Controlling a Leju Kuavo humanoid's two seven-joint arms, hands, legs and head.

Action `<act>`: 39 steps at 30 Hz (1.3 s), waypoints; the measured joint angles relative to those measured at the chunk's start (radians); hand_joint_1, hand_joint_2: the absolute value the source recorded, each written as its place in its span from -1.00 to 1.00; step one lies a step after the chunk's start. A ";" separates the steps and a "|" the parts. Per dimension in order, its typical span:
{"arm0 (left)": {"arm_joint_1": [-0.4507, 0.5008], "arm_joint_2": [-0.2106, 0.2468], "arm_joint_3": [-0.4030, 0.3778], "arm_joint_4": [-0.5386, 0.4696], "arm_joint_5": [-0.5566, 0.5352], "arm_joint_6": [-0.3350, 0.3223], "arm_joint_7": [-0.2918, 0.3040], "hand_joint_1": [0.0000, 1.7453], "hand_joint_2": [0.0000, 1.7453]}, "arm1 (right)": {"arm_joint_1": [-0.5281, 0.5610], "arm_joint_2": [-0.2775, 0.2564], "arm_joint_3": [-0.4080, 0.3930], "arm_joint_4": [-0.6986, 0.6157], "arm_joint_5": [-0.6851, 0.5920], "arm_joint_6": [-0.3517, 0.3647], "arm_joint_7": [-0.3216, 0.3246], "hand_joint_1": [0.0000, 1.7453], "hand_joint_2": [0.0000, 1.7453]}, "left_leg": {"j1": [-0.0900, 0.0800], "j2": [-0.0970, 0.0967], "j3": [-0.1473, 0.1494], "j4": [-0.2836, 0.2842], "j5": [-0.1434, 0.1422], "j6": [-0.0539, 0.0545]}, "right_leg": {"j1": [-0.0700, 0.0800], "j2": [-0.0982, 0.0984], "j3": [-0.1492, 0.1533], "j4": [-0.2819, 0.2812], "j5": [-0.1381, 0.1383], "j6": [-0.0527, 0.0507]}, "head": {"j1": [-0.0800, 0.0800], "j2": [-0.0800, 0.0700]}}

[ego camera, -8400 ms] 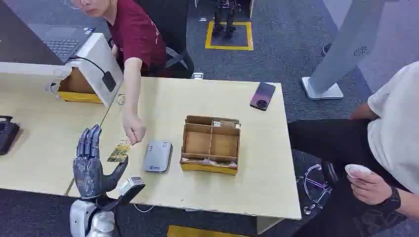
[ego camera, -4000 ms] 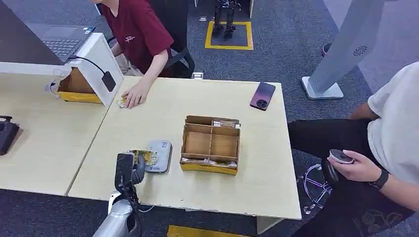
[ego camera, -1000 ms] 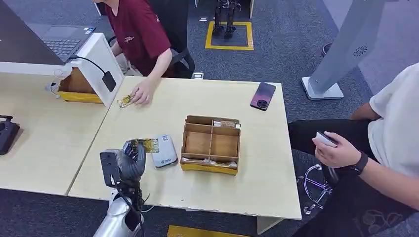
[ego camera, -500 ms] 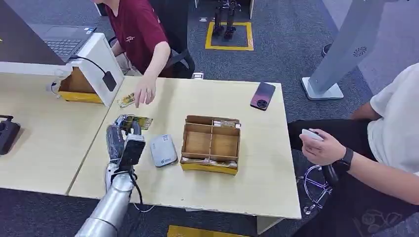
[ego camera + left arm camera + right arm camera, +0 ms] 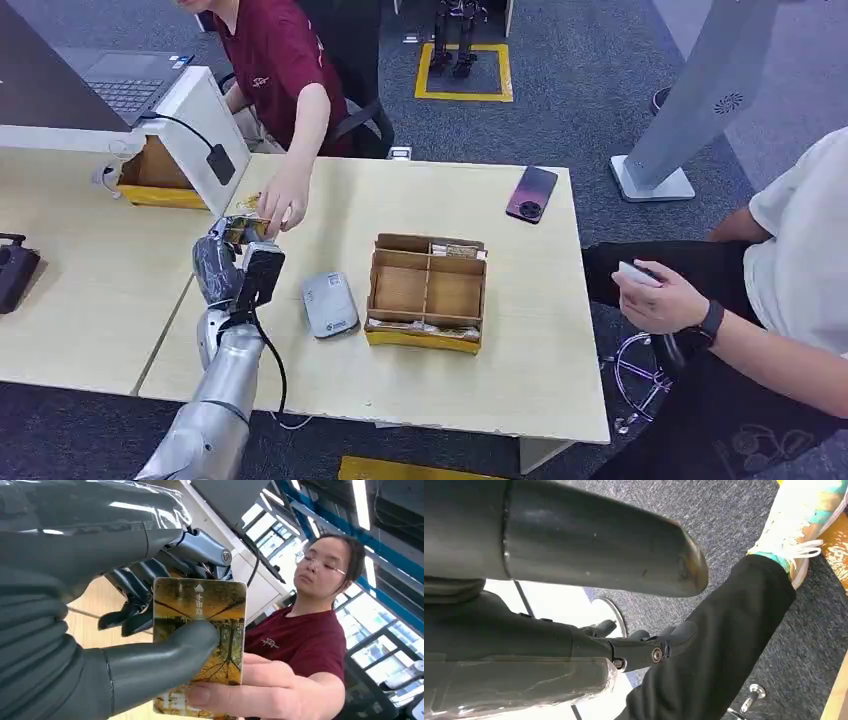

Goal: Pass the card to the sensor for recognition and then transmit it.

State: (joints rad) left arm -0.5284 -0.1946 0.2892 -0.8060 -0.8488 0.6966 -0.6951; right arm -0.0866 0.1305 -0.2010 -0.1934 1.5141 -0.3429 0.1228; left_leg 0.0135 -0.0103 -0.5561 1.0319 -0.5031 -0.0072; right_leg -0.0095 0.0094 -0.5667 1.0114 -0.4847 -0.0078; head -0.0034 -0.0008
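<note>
Yellow-brown and printed with trees, the card (image 5: pixel 200 645) is pinched between the thumb and darker fingers of the left robot hand (image 5: pixel 228 262), while the hand of the person in the maroon shirt (image 5: pixel 280 196) is closed on the card's far end. Since half a second ago the left robot hand has been carried farther across the counter (image 5: pixel 520 330), from beside the grey sensor (image 5: pixel 329 304) toward that person, and the person's hand has been brought down to meet it. The sensor is left free near the counter's front edge, just beside the cardboard divider box (image 5: pixel 427 293), whose two middle compartments are seen empty. The right robot hand (image 5: pixel 644 645) is seen with fingers apart, nothing held.
</note>
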 joint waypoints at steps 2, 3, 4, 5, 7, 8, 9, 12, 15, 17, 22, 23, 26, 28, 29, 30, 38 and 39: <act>-0.001 -0.003 0.000 0.010 0.017 0.000 0.000 -1.00 1.00 | 0.000 0.000 0.000 0.000 0.000 0.000 0.000 -1.00 -1.00 | 0.000 0.000 0.000 0.000 0.000 0.000 | 0.000 0.000 0.000 0.000 0.000 0.000 | 0.000 0.000; -0.002 -0.003 0.000 0.013 0.030 0.000 0.000 -1.00 1.00 | 0.000 0.000 0.000 0.000 0.000 0.000 0.000 -1.00 -1.00 | 0.000 0.000 0.000 0.000 0.000 0.000 | 0.000 0.000 0.000 0.000 0.000 0.000 | 0.000 0.000; -0.002 -0.004 0.000 0.019 0.043 0.000 0.000 -1.00 1.00 | 0.000 0.000 0.000 0.000 0.000 0.000 0.000 -1.00 -1.00 | 0.000 0.000 0.000 0.000 0.000 0.000 | 0.000 0.000 0.000 0.000 0.000 0.000 | 0.000 0.000; -0.003 -0.004 0.000 0.022 0.046 0.000 0.000 -1.00 1.00 | 0.000 0.000 0.000 0.000 0.000 0.000 0.000 -1.00 -1.00 | 0.000 0.000 0.000 0.000 0.000 0.000 | 0.000 0.000 0.000 0.000 0.000 0.000 | 0.000 0.000; -0.003 -0.005 -0.001 0.028 0.057 0.000 0.000 -1.00 1.00 | 0.000 0.000 0.000 0.000 0.000 0.000 0.000 -1.00 -1.00 | 0.000 0.000 0.000 0.000 0.000 0.000 | 0.000 0.000 0.000 0.000 0.000 0.000 | 0.000 0.000; -0.004 -0.005 -0.002 0.031 0.084 0.000 0.000 -1.00 1.00 | 0.000 0.000 0.000 0.000 0.000 -0.002 0.000 -1.00 -1.00 | 0.000 0.000 0.000 0.000 0.000 0.000 | 0.000 0.000 0.000 0.000 0.000 0.000 | 0.000 0.000; -0.005 -0.005 -0.007 0.034 0.125 -0.001 0.003 -1.00 -1.00 | 0.000 0.000 0.000 0.000 0.000 -0.003 0.005 -1.00 -1.00 | 0.000 0.000 0.000 0.000 0.000 0.000 | 0.000 0.000 0.000 0.000 0.000 0.000 | 0.000 0.000; -0.009 -0.006 -0.039 0.050 0.284 -0.012 0.046 -1.00 1.00 | 0.003 0.000 0.000 0.000 -0.003 -0.019 0.015 -1.00 -1.00 | 0.000 0.000 0.000 0.000 0.000 0.000 | 0.000 0.000 -0.001 0.000 0.000 0.000 | 0.000 0.000; -0.006 -0.007 -0.089 0.050 0.364 -0.058 0.078 -1.00 1.00 | 0.008 0.000 0.000 0.000 -0.005 -0.035 0.016 -1.00 -1.00 | 0.000 0.000 -0.001 0.000 0.000 0.000 | 0.000 0.000 -0.001 0.000 0.000 0.000 | 0.000 0.000; 0.052 0.013 -0.164 -0.020 0.444 -0.151 0.133 -1.00 1.00 | 0.017 0.000 -0.005 0.000 -0.009 -0.053 0.008 -1.00 -1.00 | 0.000 0.003 0.000 0.000 -0.001 0.001 | 0.000 0.003 0.000 0.000 0.000 0.000 | 0.000 0.000; 0.278 0.116 -0.407 -0.324 0.494 -0.244 0.168 -1.00 1.00 | 0.049 -0.009 -0.022 0.002 -0.024 -0.069 -0.012 -1.00 -1.00 | 0.000 0.005 -0.002 0.000 -0.003 0.002 | 0.000 0.004 -0.003 0.000 -0.001 0.001 | 0.000 0.000; 0.319 0.134 -0.433 -0.388 0.494 -0.248 0.158 -1.00 1.00 | 0.052 -0.010 -0.025 0.002 -0.025 -0.071 -0.013 -1.00 -1.00 | 0.000 0.005 -0.002 0.000 -0.004 0.001 | 0.000 0.004 -0.003 0.000 -0.002 0.000 | 0.000 0.000; 0.457 0.189 -0.532 -0.564 0.481 -0.249 0.134 -1.00 1.00 | 0.059 -0.016 -0.030 0.002 -0.035 -0.072 -0.014 -1.00 -1.00 | 0.000 0.004 -0.002 0.000 -0.004 0.000 | 0.000 0.003 -0.003 0.000 -0.004 0.003 | 0.000 0.000; 0.512 0.216 -0.579 -0.632 0.465 -0.245 0.125 -1.00 1.00 | 0.059 -0.017 -0.033 0.002 -0.039 -0.072 -0.014 -1.00 -1.00 | 0.000 0.003 -0.003 0.000 -0.004 0.001 | 0.000 0.003 -0.003 0.000 -0.004 0.003 | 0.000 0.000; 0.533 0.230 -0.603 -0.667 0.456 -0.238 0.121 -1.00 1.00 | 0.059 -0.018 -0.034 0.002 -0.039 -0.072 -0.013 -1.00 -1.00 | 0.000 0.004 -0.003 0.000 -0.004 0.001 | 0.000 0.003 -0.003 0.000 -0.004 0.003 | 0.000 0.000; 0.555 0.243 -0.626 -0.699 0.446 -0.226 0.118 -1.00 1.00 | 0.060 -0.018 -0.034 0.002 -0.040 -0.072 -0.012 -1.00 -1.00 | 0.000 0.004 -0.002 0.000 -0.004 0.001 | 0.000 0.003 -0.002 0.000 -0.004 0.003 | 0.000 0.000; 0.666 0.325 -0.770 -0.835 0.369 -0.125 0.138 -1.00 1.00 | 0.063 -0.020 -0.039 0.002 -0.040 -0.072 -0.006 -1.00 -1.00 | -0.001 0.003 -0.001 0.000 -0.004 0.001 | 0.000 0.002 -0.002 0.000 -0.003 0.003 | 0.000 0.000; 0.671 0.338 -0.791 -0.837 0.331 -0.090 0.153 -1.00 1.00 | 0.064 -0.021 -0.041 0.002 -0.040 -0.072 -0.006 -1.00 -1.00 | -0.001 0.003 -0.001 0.000 -0.004 0.001 | 0.000 0.002 -0.002 0.000 -0.003 0.003 | 0.000 0.000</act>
State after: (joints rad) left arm 0.1422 0.1439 -0.5021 -1.6434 -0.5175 0.6067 -0.5420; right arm -0.0231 0.1091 -0.2419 -0.1911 1.4744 -0.4147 0.1167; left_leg 0.0129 -0.0074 -0.5573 1.0316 -0.5072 -0.0065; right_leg -0.0095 0.0111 -0.5683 1.0110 -0.4881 -0.0052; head -0.0034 -0.0008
